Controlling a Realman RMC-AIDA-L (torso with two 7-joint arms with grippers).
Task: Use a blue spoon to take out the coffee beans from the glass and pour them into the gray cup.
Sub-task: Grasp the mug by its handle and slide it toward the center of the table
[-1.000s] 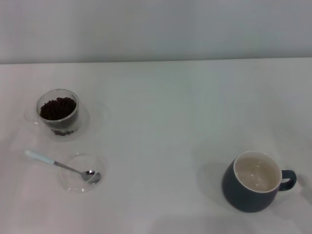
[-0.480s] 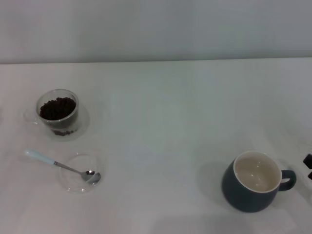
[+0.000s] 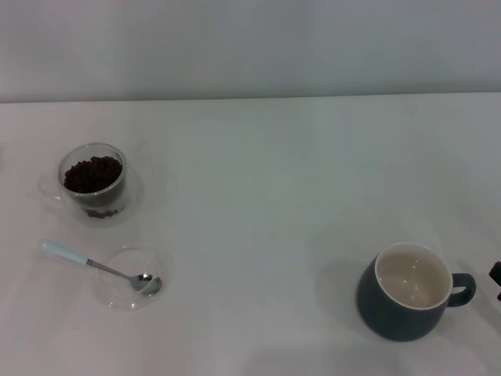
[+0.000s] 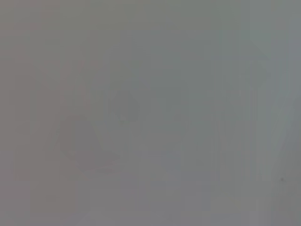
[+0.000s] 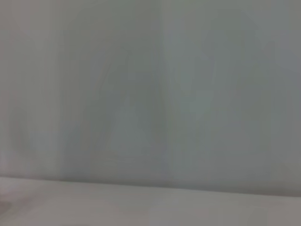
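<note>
The glass (image 3: 94,182) stands at the left of the white table, filled with dark coffee beans (image 3: 93,173). In front of it lies the blue spoon (image 3: 86,262), its pale handle pointing left and its metal bowl resting in a shallow clear dish (image 3: 117,294). The gray cup (image 3: 395,313) sits at the front right, cream inside and empty, with its handle to the right. A small dark part of my right gripper (image 3: 496,274) shows at the right edge, just beyond the cup's handle. My left gripper is out of view. Both wrist views show only blank pale surface.
The white table (image 3: 258,196) runs back to a grey wall. A broad bare stretch of table lies between the glass and the gray cup.
A dark part of my right gripper came in at the right edge near the cup's handle, then slid lower and farther out. The glass, spoon and cup have not moved.
</note>
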